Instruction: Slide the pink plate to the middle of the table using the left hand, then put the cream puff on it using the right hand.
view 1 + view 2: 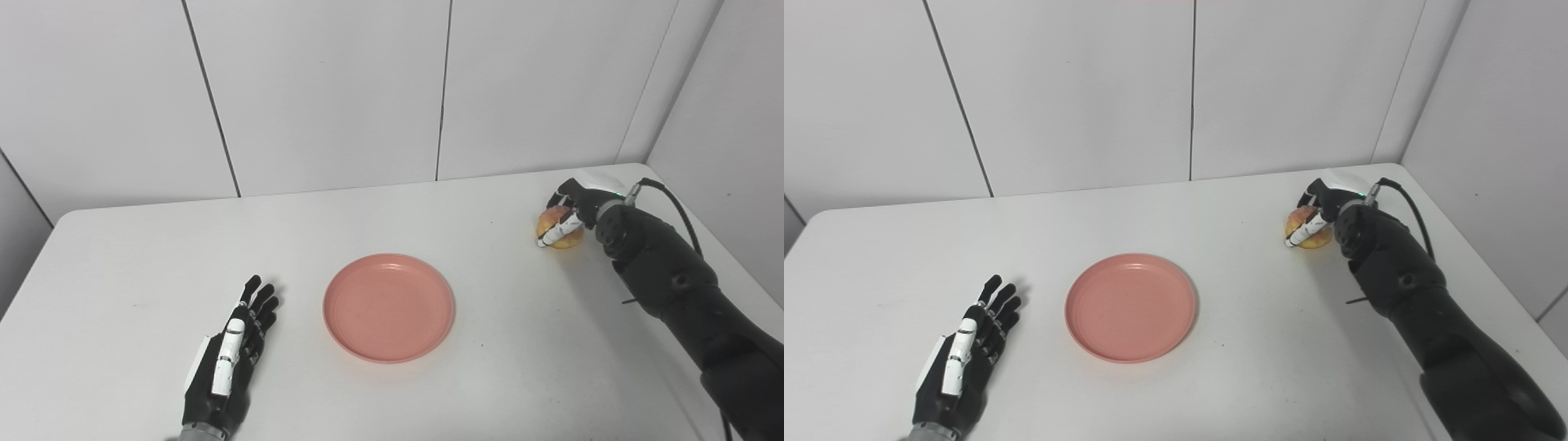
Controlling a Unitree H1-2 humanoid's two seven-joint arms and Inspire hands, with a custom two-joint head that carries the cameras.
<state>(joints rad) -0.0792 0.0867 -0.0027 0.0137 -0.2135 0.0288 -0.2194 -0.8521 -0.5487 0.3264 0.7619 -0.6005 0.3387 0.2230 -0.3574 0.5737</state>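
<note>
Pink plate (389, 307) lies flat on the white table (490, 380), just to the right of the left hand (229, 361), which rests on its side with fingers stretched out, grasping nothing. Far off toward the back right corner, the right hand (572, 211) reaches over the cream puff (558, 229) with fingers curled around it (the puff sits on the table, well apart from the plate).

White table (520, 380), panelled wall (324, 92) behind.
</note>
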